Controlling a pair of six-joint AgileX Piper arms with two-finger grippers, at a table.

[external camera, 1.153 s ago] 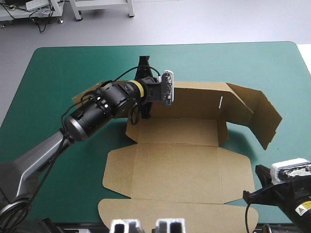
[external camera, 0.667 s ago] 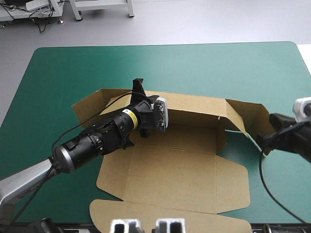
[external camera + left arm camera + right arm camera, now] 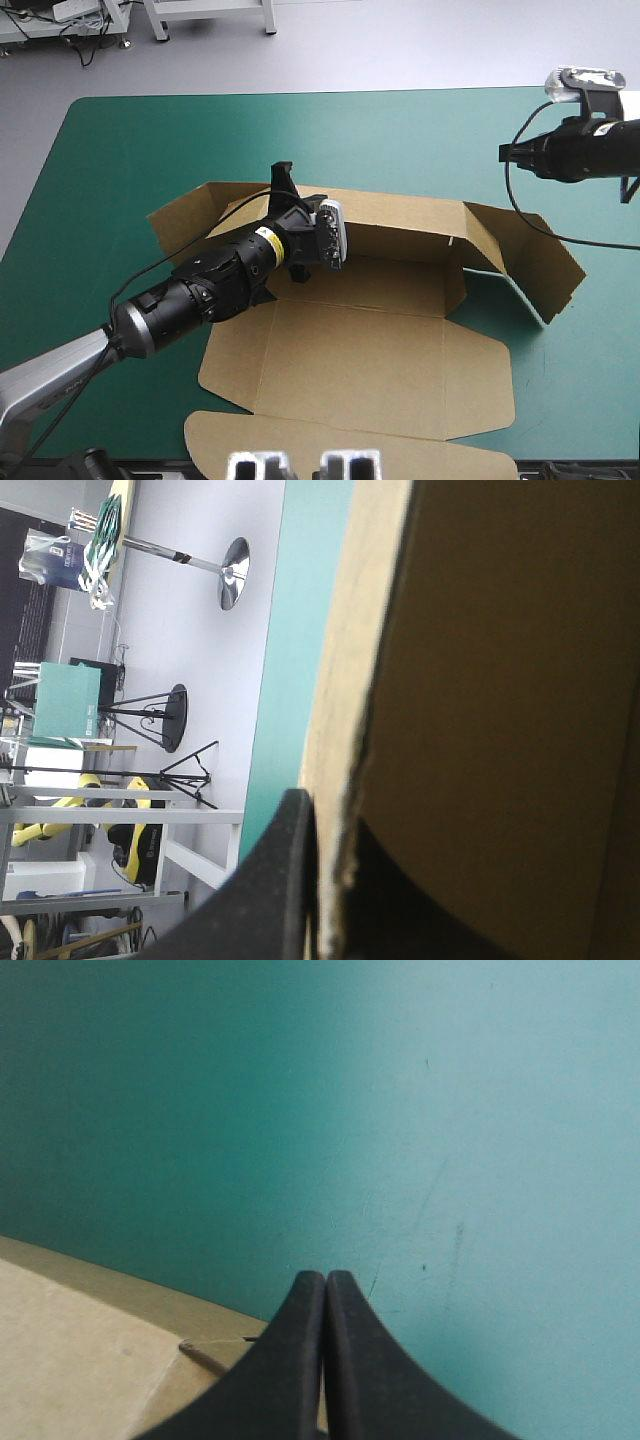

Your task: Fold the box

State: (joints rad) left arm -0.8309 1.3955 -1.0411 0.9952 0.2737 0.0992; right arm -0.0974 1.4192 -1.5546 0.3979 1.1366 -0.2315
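Two tools, one brown sheet. High view: the box (image 3: 370, 340) lies mid-surface, base and lid panels flat, its rear wall (image 3: 400, 222) raised and the right end flap (image 3: 540, 265) angled up toward the surface's (image 3: 150, 140) right edge. The left tool (image 3: 285, 185) is at the wall's left part. The right tool (image 3: 512, 153) hangs near the far right corner, apart from the board.

Left wrist view: a black finger lies on each face of the wall's top edge, so the left tool (image 3: 330, 825) seems clamped on the box (image 3: 480, 680), though the inner finger is dim.

Right wrist view: the right tool (image 3: 325, 1282) is closed and empty over bare surface (image 3: 400, 1110), with the box's (image 3: 70, 1350) edge just beside it.

I judge the board light and stiff, bending readily along its creases. The best hold is probably a free edge near a crease.
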